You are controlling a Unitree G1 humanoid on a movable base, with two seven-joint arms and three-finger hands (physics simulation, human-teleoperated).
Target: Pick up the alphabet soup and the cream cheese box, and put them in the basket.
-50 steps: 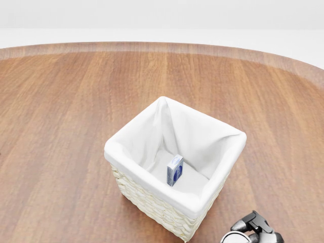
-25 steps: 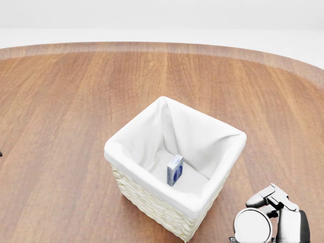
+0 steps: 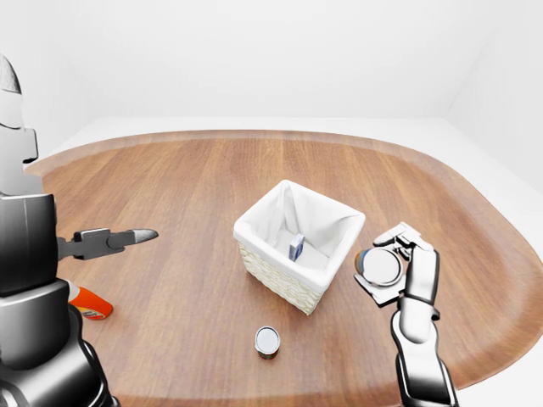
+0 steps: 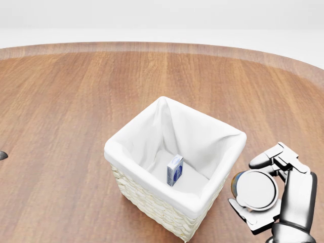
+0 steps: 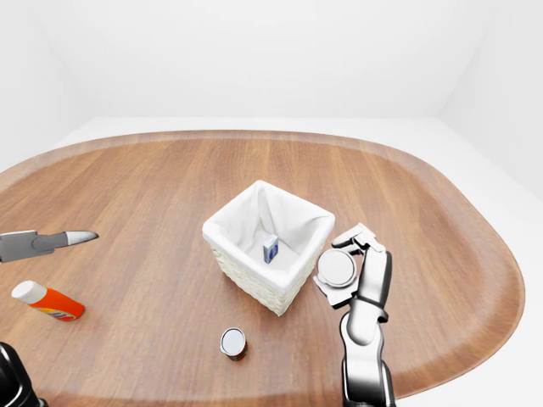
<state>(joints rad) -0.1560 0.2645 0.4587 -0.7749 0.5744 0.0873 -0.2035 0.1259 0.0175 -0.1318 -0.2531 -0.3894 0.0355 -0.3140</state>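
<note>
A white-lined wicker basket stands in the middle of the round wooden table. The cream cheese box, small and blue and white, rests on edge inside the basket. My right gripper is shut on a round can with a silver lid, the alphabet soup, held in the air just right of the basket's rim, lid facing the camera. My left gripper is held out flat over the table far to the left of the basket, open and holding nothing.
A second small can stands on the table below the basket in the left-eye view. An orange bottle with a white cap lies near the left edge. The table's curved rim runs close on the right.
My right hand has risen from the bottom edge of the head view with the can, ending beside the basket's right rim. The left fingertip has edged in at the left.
</note>
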